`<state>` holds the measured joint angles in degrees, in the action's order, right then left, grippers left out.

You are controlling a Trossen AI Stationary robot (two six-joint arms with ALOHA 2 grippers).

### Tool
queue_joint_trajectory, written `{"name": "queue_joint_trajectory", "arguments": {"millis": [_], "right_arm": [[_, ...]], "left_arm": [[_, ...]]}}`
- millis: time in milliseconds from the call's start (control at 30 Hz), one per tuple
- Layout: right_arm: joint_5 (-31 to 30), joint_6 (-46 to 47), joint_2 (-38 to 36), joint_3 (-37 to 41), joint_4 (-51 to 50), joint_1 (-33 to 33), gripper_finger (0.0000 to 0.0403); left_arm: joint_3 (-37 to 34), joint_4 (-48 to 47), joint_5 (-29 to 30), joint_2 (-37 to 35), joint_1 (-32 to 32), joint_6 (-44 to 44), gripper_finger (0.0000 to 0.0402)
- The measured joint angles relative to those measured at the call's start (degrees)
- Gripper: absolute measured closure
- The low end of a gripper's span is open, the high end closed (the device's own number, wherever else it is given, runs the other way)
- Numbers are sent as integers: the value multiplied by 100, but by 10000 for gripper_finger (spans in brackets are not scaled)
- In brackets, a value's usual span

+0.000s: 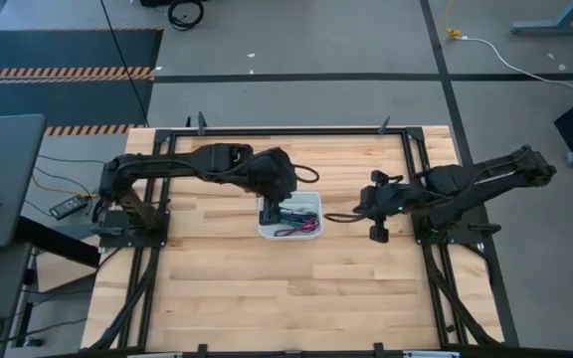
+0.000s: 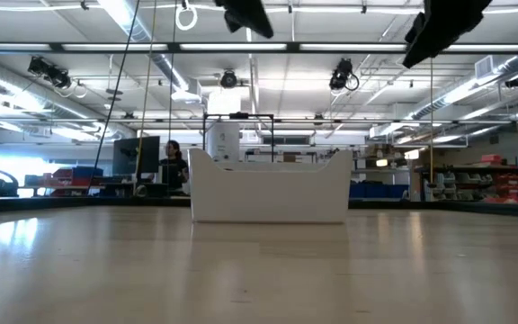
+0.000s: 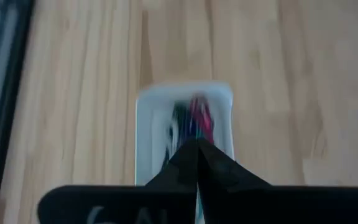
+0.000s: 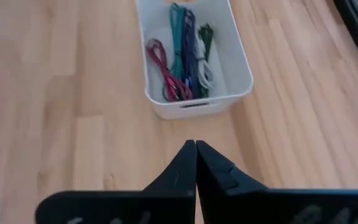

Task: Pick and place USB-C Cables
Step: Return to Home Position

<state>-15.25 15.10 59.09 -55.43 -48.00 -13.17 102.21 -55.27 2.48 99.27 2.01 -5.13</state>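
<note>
The cables lie bundled in a white bin at the table's middle: dark red, teal, purple, green and white. In the high view they show as coloured strands in the bin. My left gripper is shut and hangs above the bin's left end. My right gripper is shut, empty, and hovers right of the bin, pointing at it. The low view shows the bin's side wall; the cables are hidden behind it.
Bare wooden tabletop surrounds the bin on all sides, widest toward the near edge. Black frame rails run along the table's left, right and far sides. A person sits far off in the room behind.
</note>
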Motion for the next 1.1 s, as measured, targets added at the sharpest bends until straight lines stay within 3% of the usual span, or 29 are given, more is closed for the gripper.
{"name": "queue_joint_trajectory", "arguments": {"millis": [133, 333, 500, 800, 1100], "right_arm": [[138, 93, -649, 551, 408, -53, 400], [84, 125, -1415, 1089, 878, -130, 400], [31, -323, -2025, 1684, 2001, -142, 400], [683, -612, -3084, 2929, 3702, 37, 400], [987, -606, -3889, 4256, 4937, 146, 400]], "left_arm": [[-983, 1300, -359, -419, 12, -142, 399], [-3544, 3539, -470, -1597, 339, 157, 400], [-5525, 5171, -485, -2972, 431, 500, 400], [-8071, 6575, -350, -5623, 225, 1097, 399], [-9600, 7434, -185, -7280, 130, 1300, 398]]}}
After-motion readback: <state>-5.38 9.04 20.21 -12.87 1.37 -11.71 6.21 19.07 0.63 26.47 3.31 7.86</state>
